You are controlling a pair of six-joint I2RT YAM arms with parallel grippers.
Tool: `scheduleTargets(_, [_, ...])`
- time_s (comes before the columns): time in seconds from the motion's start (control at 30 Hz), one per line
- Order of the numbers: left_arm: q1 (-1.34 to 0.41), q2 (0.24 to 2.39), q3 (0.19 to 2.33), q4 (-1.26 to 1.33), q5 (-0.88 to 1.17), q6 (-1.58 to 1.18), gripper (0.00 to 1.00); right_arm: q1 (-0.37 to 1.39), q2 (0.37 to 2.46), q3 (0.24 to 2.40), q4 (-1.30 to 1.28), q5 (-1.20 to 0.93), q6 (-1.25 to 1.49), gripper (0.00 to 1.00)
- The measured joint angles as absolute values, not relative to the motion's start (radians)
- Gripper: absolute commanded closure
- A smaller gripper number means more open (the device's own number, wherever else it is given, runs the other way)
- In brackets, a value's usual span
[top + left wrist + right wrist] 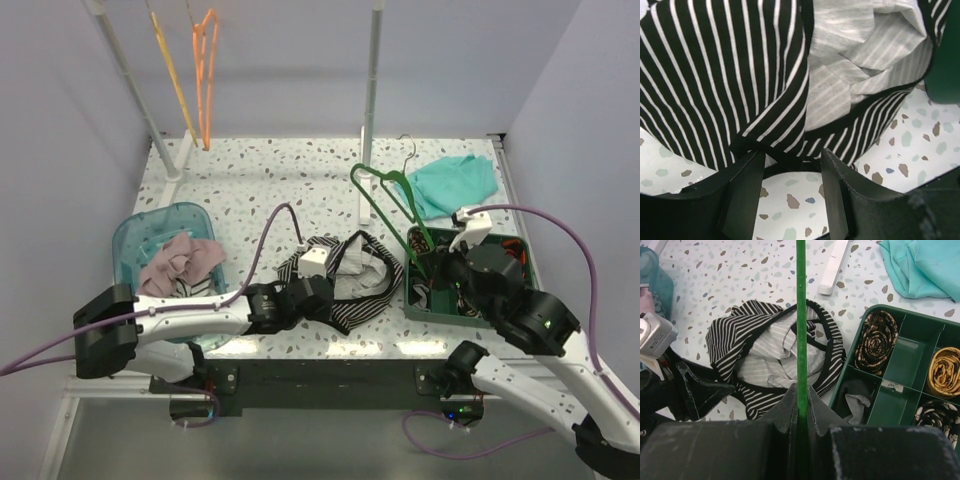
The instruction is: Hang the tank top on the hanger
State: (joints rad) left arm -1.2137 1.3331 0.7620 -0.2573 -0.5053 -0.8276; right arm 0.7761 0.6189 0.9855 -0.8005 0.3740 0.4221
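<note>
Three hangers are showing: one yellow hanger (172,75) and one orange hanger (205,80) are hanging at the back left, and one green hanger (801,315) is tilting up further right. One blue basket (125,235) is holding one mauve-pink garment (180,262). The left gripper (790,162) is lying with its fingers spread, its tips just meeting the hem of the single tank top (365,300). That top is lying crumpled on the table between the basket and one green tray (900,352). The right gripper (801,390) is pinching the green hanger's thin bar, jaws pressed together. Three rolled cloths (875,337) are sitting in separate tray compartments, and one teal cloth (455,183) is lying behind.
</note>
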Motion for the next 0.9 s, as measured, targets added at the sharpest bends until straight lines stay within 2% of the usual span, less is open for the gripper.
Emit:
scheduleTargets(0.1, [-1.213,1.347,0.741,-0.224,-0.546,-0.823,0.55,0.776,0.629,0.986,-0.802,0.374,0.422,1.0])
scheduleTargets(0.2, [-1.201,1.351,0.738,-0.214,-0.58,-0.811,0.72,0.776,0.644,0.986,-0.801,0.372,0.419,1.0])
scheduleTargets(0.23, [-1.184,1.35,0.738,-0.207,-0.584,-0.799,0.81,0.776,0.651,0.986,-0.801,0.371,0.416,1.0])
scheduleTargets(0.43, [-0.969,1.241,0.687,-0.135,-0.508,-0.719,1.0,0.776,0.667,0.999,-0.805,0.338,0.38,1.0])
scheduleTargets(0.67, [-0.512,1.169,0.659,0.07,-0.039,-0.66,1.0,0.776,0.666,1.079,-0.794,0.212,0.321,1.0])
scheduleTargets(0.9, [-0.287,1.249,0.615,0.261,0.393,-0.701,1.0,0.776,0.664,1.084,-0.798,0.018,0.293,1.0])
